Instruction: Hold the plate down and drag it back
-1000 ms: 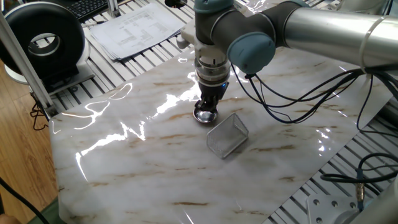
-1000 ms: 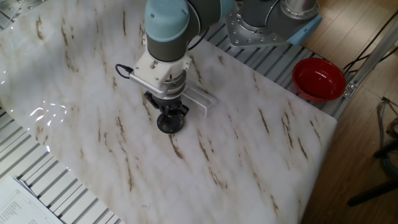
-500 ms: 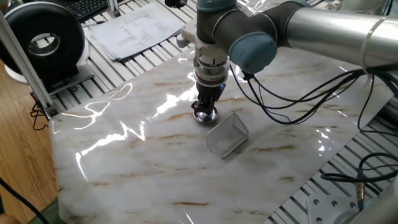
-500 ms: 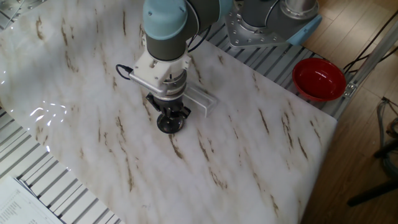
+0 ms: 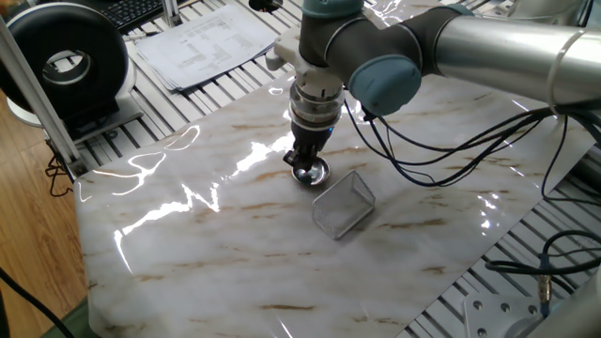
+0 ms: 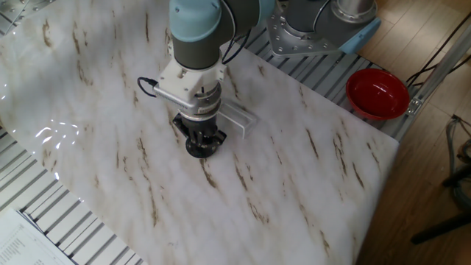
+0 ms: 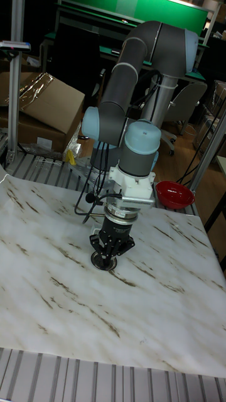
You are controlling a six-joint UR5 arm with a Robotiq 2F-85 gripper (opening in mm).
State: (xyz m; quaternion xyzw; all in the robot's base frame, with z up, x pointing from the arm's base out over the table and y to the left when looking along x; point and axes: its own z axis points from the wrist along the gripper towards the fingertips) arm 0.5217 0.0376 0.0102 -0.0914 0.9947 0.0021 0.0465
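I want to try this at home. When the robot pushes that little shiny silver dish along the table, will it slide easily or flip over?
The small round silver metal dish probably slides easily: the glossy marble-patterned tabletop looks smooth. It looks low and flat, so tipping seems unlikely while the gripper presses down on it. It is likely stiff, being metal.

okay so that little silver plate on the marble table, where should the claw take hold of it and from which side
Come from straight above and press down on the plate inside its raised rim rather than pinching it. It lies flat and low on the table, so a side approach offers little edge to catch. The claw is already on it from above. Keep clear of the wire-mesh basket beside it.
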